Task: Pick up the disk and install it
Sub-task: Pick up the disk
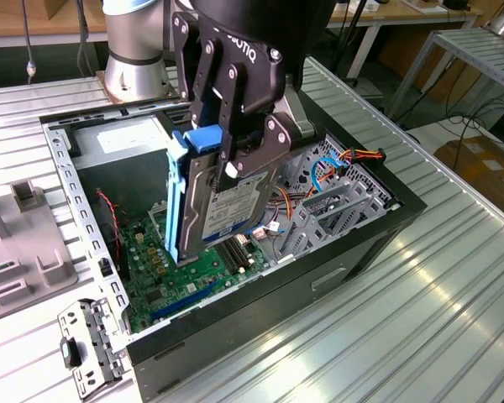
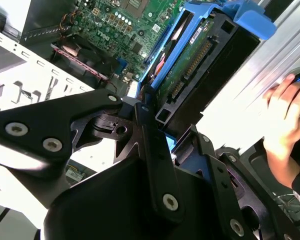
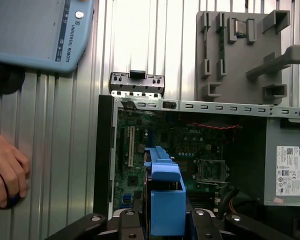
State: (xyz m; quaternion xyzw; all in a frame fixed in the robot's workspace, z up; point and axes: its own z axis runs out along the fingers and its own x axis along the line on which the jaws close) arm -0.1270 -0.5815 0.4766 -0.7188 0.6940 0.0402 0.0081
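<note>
Pincer clamped on the disk, fingers pressed against its flat faces. Disk hangs on edge, tilted, over the open computer case, with the motherboard below the pincer. Exterior view gives the label and blue rail; second wrist view gives the disk's circuit-board underside. First wrist view adds a teach pendant, a grey fixture tray and a person's hand on the ribbed surface beside the case.

Jaws clamped, pointed downward.
</note>
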